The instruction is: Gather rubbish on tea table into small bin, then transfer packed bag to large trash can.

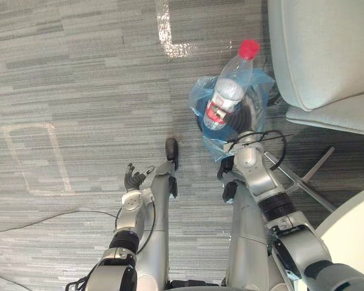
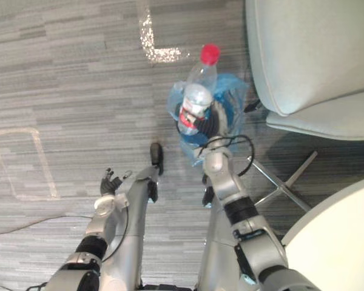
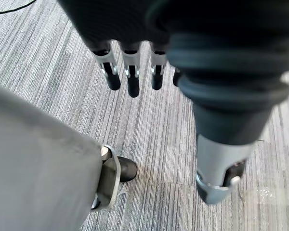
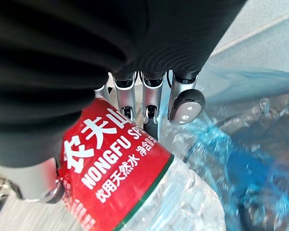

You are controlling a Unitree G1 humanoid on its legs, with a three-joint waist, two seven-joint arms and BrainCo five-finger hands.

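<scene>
My right hand point(image 1: 245, 119) is shut on a clear plastic bottle point(image 1: 228, 90) with a red cap and red label. The bottle stands tilted over a blue plastic bag point(image 1: 200, 100) on the carpet, cap pointing away from me. In the right wrist view the label point(image 4: 111, 163) lies against the palm, the fingers point(image 4: 135, 98) run along the bottle, and the crumpled blue bag point(image 4: 241, 163) lies right below. My left hand point(image 1: 133, 179) hangs low at the left over bare carpet, its fingers point(image 3: 130, 79) straight and holding nothing.
A pale upholstered chair point(image 1: 327, 54) stands just right of the bag, its metal leg point(image 1: 312, 173) reaching out beside my right arm. A white round table edge point(image 1: 359, 233) shows at the lower right. Grey striped carpet with faint tape marks point(image 1: 54, 160) spreads to the left.
</scene>
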